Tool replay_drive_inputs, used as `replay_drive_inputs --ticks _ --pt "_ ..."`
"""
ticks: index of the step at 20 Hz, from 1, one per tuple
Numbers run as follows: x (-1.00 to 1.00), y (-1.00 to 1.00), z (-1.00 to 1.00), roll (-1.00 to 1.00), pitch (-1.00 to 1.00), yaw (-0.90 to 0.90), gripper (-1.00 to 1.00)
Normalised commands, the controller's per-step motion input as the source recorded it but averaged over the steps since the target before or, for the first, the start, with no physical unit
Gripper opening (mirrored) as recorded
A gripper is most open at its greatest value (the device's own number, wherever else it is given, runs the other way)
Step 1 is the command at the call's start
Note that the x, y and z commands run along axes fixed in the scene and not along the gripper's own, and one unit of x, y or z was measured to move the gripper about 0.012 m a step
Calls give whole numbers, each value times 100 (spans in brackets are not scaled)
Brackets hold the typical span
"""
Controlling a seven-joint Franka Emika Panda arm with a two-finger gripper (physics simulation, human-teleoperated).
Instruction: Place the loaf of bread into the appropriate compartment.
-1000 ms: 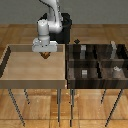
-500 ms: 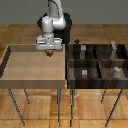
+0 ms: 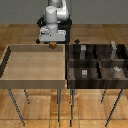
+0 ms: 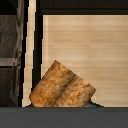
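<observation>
Above the far edge of the tan tray [image 3: 15, 75], the tool [image 3: 52, 44] is clenched on the loaf of bread [image 3: 52, 45], held in the air and tilted in the wrist view [image 4: 62, 86]. From there the dark divided box [image 3: 95, 62] lies toward the exterior view's right, so the carry must go sideways to a compartment [image 3: 82, 52].

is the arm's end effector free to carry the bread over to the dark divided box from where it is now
Probably yes. The end effector holds the loaf of bread above the tan tray's far edge, higher than the walls of the dark divided box, and nothing stands between them.
</observation>
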Motion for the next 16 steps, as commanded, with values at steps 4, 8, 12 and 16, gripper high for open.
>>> replay_drive_inputs --ticks 4,8,12,16 --pt "0 100 0 0 0 0 -100" --pt "0 100 0 0 0 0 -100" --pt "0 100 0 0 0 0 -100" --pt "0 100 0 0 0 0 -100"
